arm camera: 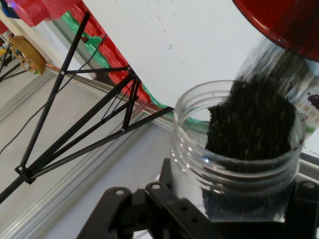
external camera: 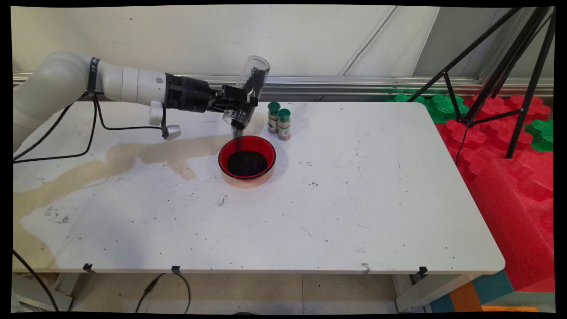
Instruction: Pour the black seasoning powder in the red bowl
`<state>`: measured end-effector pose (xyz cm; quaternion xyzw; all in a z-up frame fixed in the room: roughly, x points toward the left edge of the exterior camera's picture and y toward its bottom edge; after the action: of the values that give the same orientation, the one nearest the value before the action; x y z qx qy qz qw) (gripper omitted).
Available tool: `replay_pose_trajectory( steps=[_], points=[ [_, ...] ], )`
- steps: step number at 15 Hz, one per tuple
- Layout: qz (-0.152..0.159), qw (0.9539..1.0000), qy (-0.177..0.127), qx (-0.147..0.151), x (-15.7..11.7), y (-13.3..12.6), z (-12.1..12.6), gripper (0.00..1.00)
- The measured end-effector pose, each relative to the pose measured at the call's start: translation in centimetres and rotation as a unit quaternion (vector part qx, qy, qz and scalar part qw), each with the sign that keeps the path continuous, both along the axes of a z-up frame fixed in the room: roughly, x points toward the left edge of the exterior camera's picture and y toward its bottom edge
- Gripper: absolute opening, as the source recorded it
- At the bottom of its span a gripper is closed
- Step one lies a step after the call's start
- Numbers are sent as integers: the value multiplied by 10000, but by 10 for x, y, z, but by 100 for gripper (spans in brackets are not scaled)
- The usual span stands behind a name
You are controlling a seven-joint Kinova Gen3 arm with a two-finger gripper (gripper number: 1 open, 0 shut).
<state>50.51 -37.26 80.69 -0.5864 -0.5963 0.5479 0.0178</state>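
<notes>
Currently, hand: the black gripper (external camera: 241, 103) is clamped on a clear plastic jar (external camera: 248, 91), one finger on either side of its body, the arm reaching in from the left, level above the table's far half.
Jar: tipped well over, its open threaded mouth pointing down and towards the left, its closed base raised up and to the right against the wall. No lid is on it.
Contents: dark, fine granules (arm camera: 249, 124), perhaps ground pepper or tea, though the view is too coarse to say which. Some cling near the raised base; a thin stream falls from the mouth.
Bowl: a red bowl (external camera: 246, 161) stands on the table directly under the jar's mouth, just nearer than the gripper. A dark heap already covers most of its bottom.
Progress: judging from the heap below and the good deal left inside, the pouring looks well under way; much in the jar has yet to come out.
Spice jars: two small green-capped spice jars (external camera: 279, 120) stand upright, side by side, just right of the poured jar and beyond the bowl.
Table: white table (external camera: 354, 199), stained tan along its left part, with dark specks scattered around.
Beyond: a black tripod (external camera: 500, 75) and red and green foam blocks (external camera: 509, 146) lie off the right edge.
</notes>
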Motion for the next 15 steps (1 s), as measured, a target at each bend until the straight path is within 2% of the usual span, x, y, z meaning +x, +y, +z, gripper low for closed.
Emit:
replay_pose_trajectory(
  steps=[15],
  points=[
    [-131, 9994, -206, -227, -1, 3, -2, 0]
  ],
)
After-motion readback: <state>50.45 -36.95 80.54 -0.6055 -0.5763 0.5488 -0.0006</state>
